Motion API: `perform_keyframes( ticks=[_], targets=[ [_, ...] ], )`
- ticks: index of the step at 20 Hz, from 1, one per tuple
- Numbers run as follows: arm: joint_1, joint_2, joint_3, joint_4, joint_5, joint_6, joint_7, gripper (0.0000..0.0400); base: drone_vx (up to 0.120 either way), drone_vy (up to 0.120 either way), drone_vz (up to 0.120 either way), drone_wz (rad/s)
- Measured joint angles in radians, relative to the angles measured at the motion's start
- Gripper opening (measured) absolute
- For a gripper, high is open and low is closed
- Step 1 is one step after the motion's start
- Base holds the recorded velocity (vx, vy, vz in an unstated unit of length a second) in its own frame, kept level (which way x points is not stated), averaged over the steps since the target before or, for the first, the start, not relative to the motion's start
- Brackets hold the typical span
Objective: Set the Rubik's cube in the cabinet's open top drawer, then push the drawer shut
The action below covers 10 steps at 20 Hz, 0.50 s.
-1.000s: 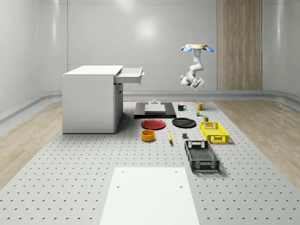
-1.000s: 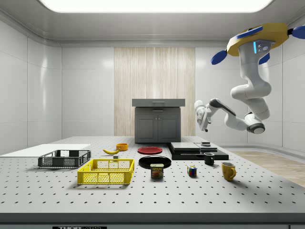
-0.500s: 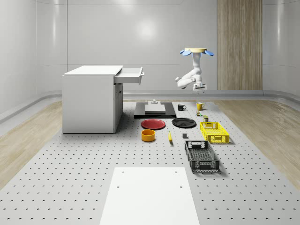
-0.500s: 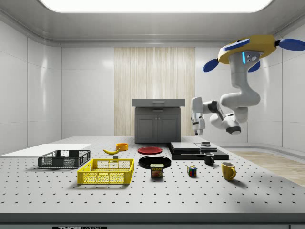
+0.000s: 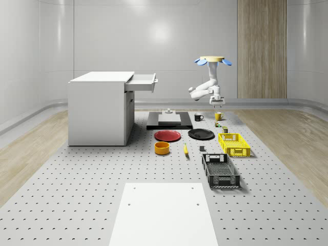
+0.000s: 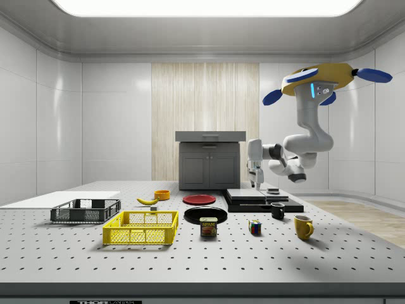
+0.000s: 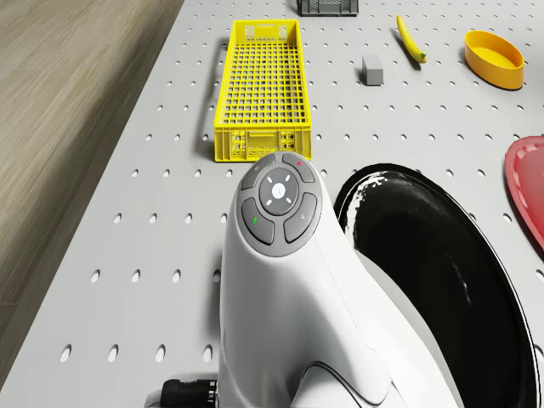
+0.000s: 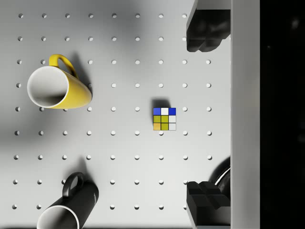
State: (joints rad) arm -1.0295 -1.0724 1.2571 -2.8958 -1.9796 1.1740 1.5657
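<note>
The Rubik's cube [image 8: 164,119] lies on the perforated table, seen from straight above in the wrist view, between my two fingertips [image 8: 206,40]. My gripper [image 8: 205,116] is open, points straight down and hangs well above the cube [image 6: 254,227]. The drone [image 5: 212,60] hovers over the far right part of the table in the whole-scene view, with the gripper [image 5: 214,103] below it. The cabinet [image 5: 97,110] stands at the left, its top drawer [image 5: 141,82] pulled open. In the side view the gripper [image 6: 254,183] hangs just to the right of the cabinet [image 6: 209,166].
A yellow mug [image 8: 57,88] and a black mug [image 8: 66,210] lie near the cube. A black plate [image 7: 433,289], yellow crate [image 7: 261,89], banana [image 7: 410,38], orange bowl [image 7: 493,58] and red plate [image 7: 527,178] sit on the table. A black crate [image 5: 220,170] stands nearer.
The drone has drifted left in both fixed views. The arm has swung so that the gripper now points straight down and hangs lower over the table.
</note>
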Motion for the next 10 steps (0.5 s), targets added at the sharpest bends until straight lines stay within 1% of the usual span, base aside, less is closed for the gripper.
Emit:
perform_keyframes(
  ticks=[10],
  targets=[
    [-0.033, -0.056, 0.024, 0.003, 0.024, 0.039, 0.027, 0.0400, 0.000, 0.000, -0.120, 0.000]
  ],
)
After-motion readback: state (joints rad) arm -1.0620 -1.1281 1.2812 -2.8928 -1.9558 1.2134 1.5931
